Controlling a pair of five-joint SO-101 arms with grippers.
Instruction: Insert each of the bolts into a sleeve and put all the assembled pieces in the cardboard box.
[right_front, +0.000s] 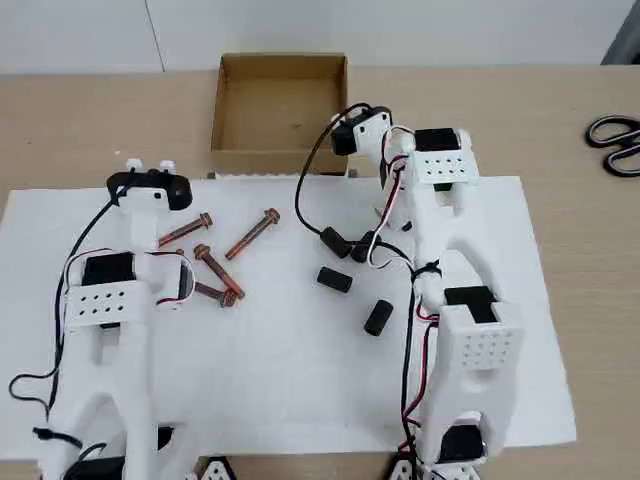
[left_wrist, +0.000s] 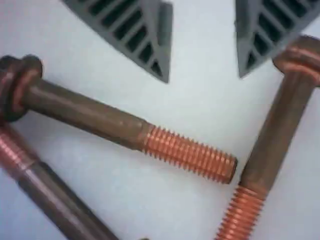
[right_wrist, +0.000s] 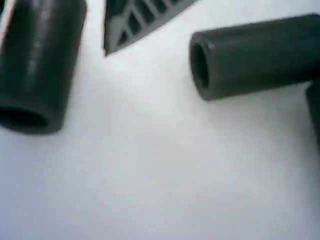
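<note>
Bolts (right_front: 252, 233), sleeves (right_front: 335, 280) loose on sheet (right_front: 300, 380)

The high camera is fixed above the arms' base end and looks steeply down. It stands far enough off to take in the whole white sheet (right_front: 300, 370), the table (right_front: 560, 100) round it and the cardboard box (right_front: 215, 110) at the far edge. The left wrist camera sits very close over the sheet, facing down at the bolts (left_wrist: 125, 127); the high view has those bolts (right_front: 215, 262) by the left arm. The right wrist camera hangs just as near over the sleeves (right_wrist: 255, 55), and the high view shows these sleeves (right_front: 335, 280) mid-sheet.
</note>
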